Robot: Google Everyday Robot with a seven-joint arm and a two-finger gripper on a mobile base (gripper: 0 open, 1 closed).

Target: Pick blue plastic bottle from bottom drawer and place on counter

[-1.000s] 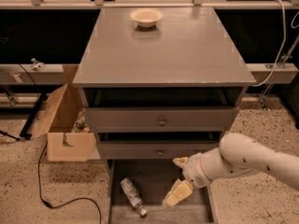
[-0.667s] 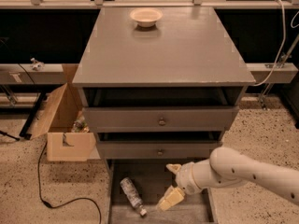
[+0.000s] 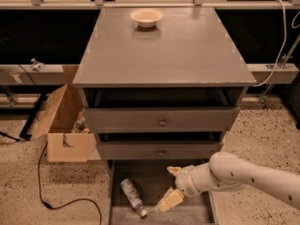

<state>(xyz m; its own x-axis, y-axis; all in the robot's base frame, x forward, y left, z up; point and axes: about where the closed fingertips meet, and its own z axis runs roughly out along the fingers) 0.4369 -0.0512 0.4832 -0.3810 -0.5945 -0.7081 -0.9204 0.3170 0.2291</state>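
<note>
The bottom drawer point(image 3: 151, 178) stands pulled out toward the camera, its plain grey floor bounded by thin side walls and a low front wall at the bottom of the view. The front of the middle drawer point(image 3: 159, 151) overhangs its rear; the top drawer point(image 3: 161, 119) above sits slightly ajar, and both carry a small round knob. The gripper point(image 3: 170, 186) hangs inside the bottom drawer, about midway across, on a pale arm point(image 3: 243, 175) that reaches in over the right wall. Its jaws are spread apart and hold nothing.

The blue plastic bottle point(image 3: 131, 196) lies on its side on the drawer floor, in the left half, slanted with its pale cap toward the front right. It is just beside the lower jaw, though they do not touch. It is clear plastic with a light printed label; the writing cannot be read.

The desk point(image 3: 161, 55) is broad, flat and grey, with a cream bowl point(image 3: 146, 17) near its rear edge. A cardboard box point(image 3: 61, 125) and a black cable point(image 3: 56, 201) lie on the floor to the left.
</note>
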